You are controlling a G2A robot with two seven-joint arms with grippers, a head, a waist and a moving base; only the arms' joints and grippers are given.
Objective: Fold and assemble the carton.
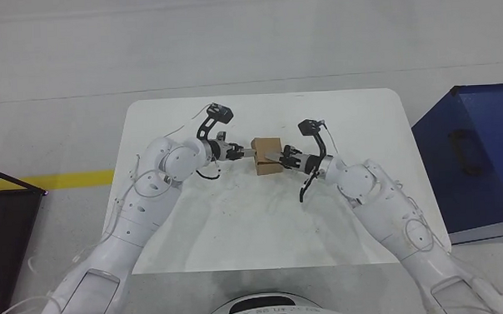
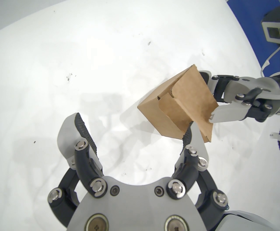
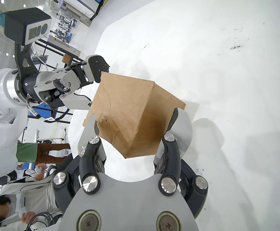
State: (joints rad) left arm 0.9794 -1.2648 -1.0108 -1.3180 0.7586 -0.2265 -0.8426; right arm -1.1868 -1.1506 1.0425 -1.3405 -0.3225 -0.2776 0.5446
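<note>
Room: pale grey floor, with a yellow line point(image 1: 61, 179) far off to the carton's left and a blue bin point(image 1: 477, 162) well off to its right.
Table point(image 1: 196, 242): white, with rounded corners and faint scuffs. Its middle lies under the carton.
Carton point(image 1: 267, 153): a small brown cardboard box, partly formed and tilted onto a corner. The flaps at one end are loose and a notched tab shows there.
Contact below: it is hard to tell whether the carton's lowest corner rests on the table or hangs just above it.
Right claw point(image 3: 135, 119): its two fingers press on opposite faces of the carton and hold it.
Left claw point(image 2: 134, 120): spread wide, with nothing in its grasp, at the carton's open end. One fingertip point(image 2: 189, 131) touches the edge of the loose flap and the other fingertip is well apart from the carton.
Handling: the carton looks light and made of thin board. Its faces already show wrinkles, so a hard squeeze would likely dent them. The loose flaps should bend easily along their scored folds and may spring back.
Where to hold: probably across two opposite walls near a folded edge, where the board is stiffest. The flap is best pushed near its hinge line rather than at its free tip.
</note>
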